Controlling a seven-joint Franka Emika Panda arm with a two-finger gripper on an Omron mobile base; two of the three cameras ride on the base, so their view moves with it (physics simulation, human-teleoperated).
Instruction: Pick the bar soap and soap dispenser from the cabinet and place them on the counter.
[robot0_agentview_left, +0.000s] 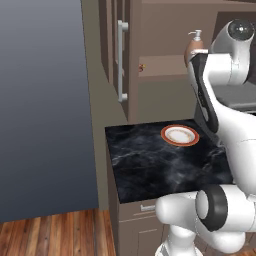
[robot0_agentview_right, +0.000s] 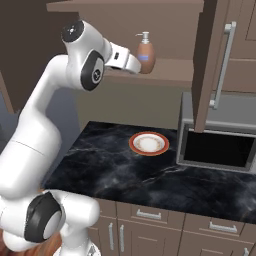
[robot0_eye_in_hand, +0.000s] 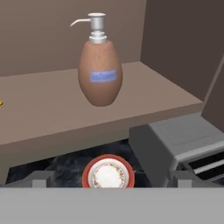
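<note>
The soap dispenser (robot0_eye_in_hand: 100, 74), a rounded brown bottle with a white pump and a blue label, stands upright on the open cabinet's inner shelf (robot0_eye_in_hand: 52, 109). It also shows in the right base view (robot0_agentview_right: 145, 55) and, partly behind the arm, in the left base view (robot0_agentview_left: 192, 47). My gripper (robot0_agentview_right: 134, 64) is raised to shelf height just left of the bottle, a short way off. It is open, its fingertips (robot0_eye_in_hand: 41, 178) wide apart with nothing between them. The bar soap (robot0_agentview_left: 141, 67), a small orange block, lies further left on the same shelf. The black counter (robot0_agentview_left: 150, 165) lies below.
An orange-rimmed plate (robot0_agentview_right: 149, 143) sits on the counter under the shelf. A grey microwave (robot0_agentview_right: 217, 145) stands at the counter's right end. The cabinet doors hang open on both sides, with silver bar handles (robot0_agentview_left: 121, 60) (robot0_agentview_right: 222, 65). Drawers (robot0_agentview_right: 150, 215) front the base unit.
</note>
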